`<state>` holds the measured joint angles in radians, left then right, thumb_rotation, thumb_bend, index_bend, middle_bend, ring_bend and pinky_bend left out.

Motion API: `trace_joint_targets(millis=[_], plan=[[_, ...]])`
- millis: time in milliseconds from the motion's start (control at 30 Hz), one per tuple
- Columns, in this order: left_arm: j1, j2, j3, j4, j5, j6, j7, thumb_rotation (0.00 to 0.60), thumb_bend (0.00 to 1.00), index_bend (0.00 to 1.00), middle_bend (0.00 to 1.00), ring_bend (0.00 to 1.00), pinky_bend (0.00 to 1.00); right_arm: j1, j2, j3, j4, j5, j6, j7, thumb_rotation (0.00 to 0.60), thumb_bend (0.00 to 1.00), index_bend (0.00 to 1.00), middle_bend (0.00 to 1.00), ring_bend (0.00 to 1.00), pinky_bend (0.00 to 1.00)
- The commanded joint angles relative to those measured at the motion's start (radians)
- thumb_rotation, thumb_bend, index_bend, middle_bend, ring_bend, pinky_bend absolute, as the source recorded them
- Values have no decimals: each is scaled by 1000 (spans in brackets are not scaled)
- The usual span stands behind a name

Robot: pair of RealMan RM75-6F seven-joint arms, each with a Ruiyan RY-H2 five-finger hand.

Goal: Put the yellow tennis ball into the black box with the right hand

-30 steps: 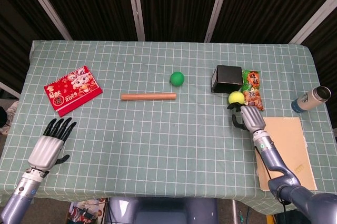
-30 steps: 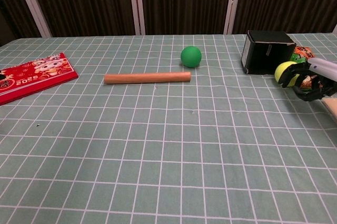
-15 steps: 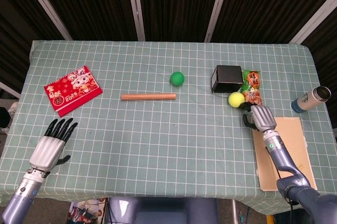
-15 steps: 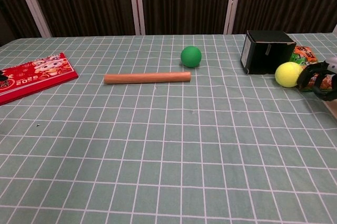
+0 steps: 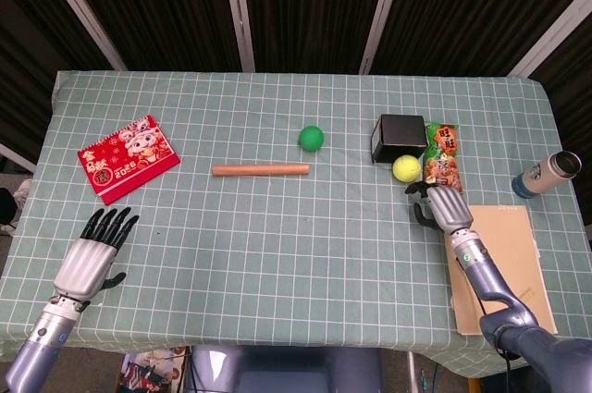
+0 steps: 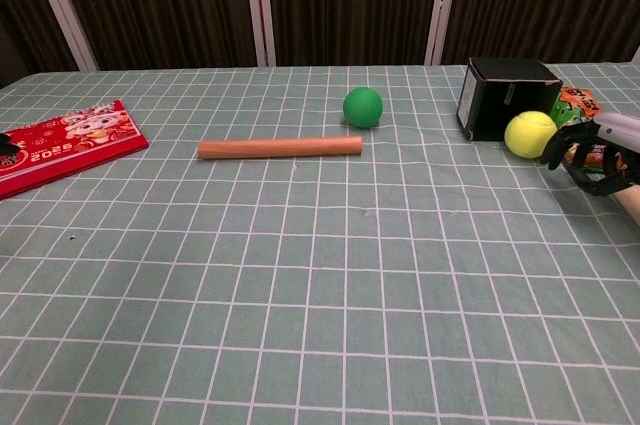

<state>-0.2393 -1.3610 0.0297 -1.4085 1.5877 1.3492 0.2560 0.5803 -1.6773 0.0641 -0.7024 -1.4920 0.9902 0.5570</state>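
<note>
Rolled left, the ball (image 5: 405, 167) now touches the box (image 5: 400, 137) at its 6 o'clock; right hand (image 5: 440, 207), fingers curled apart, holds nothing.

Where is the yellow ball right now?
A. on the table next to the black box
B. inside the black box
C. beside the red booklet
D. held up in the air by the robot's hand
A: the yellow tennis ball sits on the tablecloth just in front of the black box, with the right hand close by but not holding it.
</note>
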Motion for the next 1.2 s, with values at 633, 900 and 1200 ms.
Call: trace_joint_targets(millis=[633,900,1200], plan=[[-4,-5,-3,10,-12,-12,-2,600,69,0,0,0,0,79,4,39,-30,16,-65,65,600,625,260,308,241,352],[-10,-8,-7,20,-24,-25,-6,600,69,0,0,0,0,111,-12,8,29,-19,-98,143,600,625,238,276,162,214],[-17,-13,-9,33,-37,-44,-11,600,69,0,0,0,0,151,-18,-42,87,-76,-125,274,600,625,151,124,22,51]])
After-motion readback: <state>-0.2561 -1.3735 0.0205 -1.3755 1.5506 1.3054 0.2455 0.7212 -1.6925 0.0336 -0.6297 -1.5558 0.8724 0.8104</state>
